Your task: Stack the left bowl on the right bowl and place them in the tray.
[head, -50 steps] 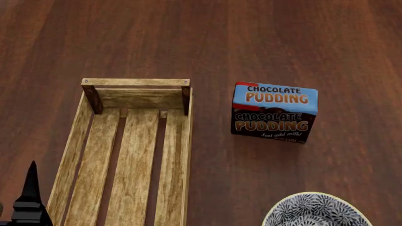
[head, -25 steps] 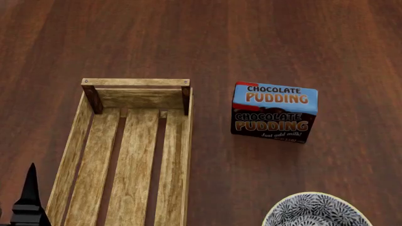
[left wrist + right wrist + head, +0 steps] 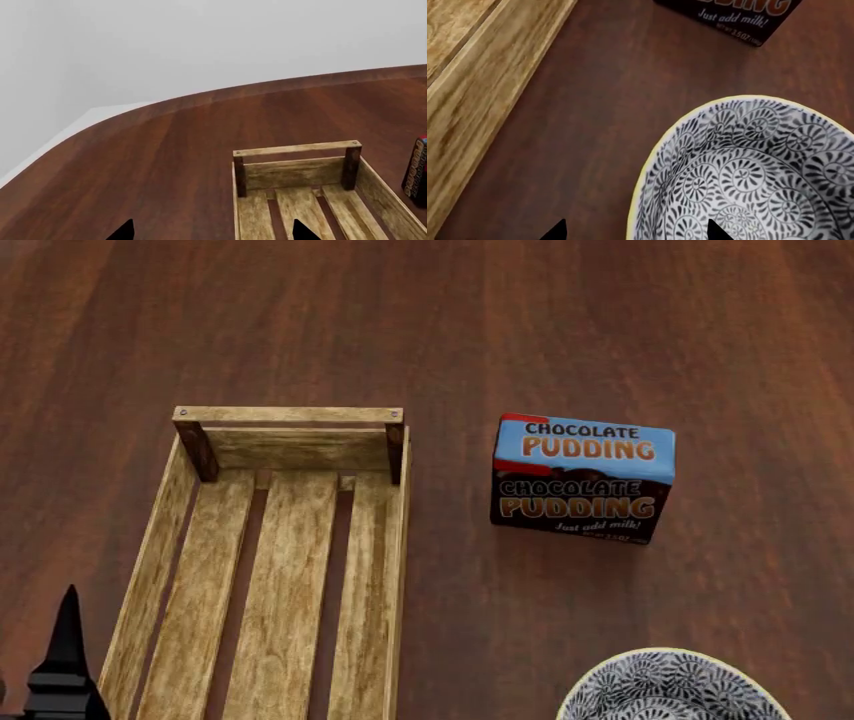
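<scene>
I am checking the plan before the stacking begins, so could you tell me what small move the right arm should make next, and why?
Probably lower the right gripper onto the near rim of the patterned bowl. Its jaws appear open and straddle that yellow edge, holding nothing. The tray is still empty, so no bowl has been moved yet.

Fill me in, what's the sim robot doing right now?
Nothing is held. The oblong light-wood slatted tray sits with no bowl in its visible part. The patterned black-and-white bowl with a yellow rim rests on the dark wood table just under the right gripper, whose fingertips straddle its near rim. The left gripper hovers open at the tray's edge.
</scene>
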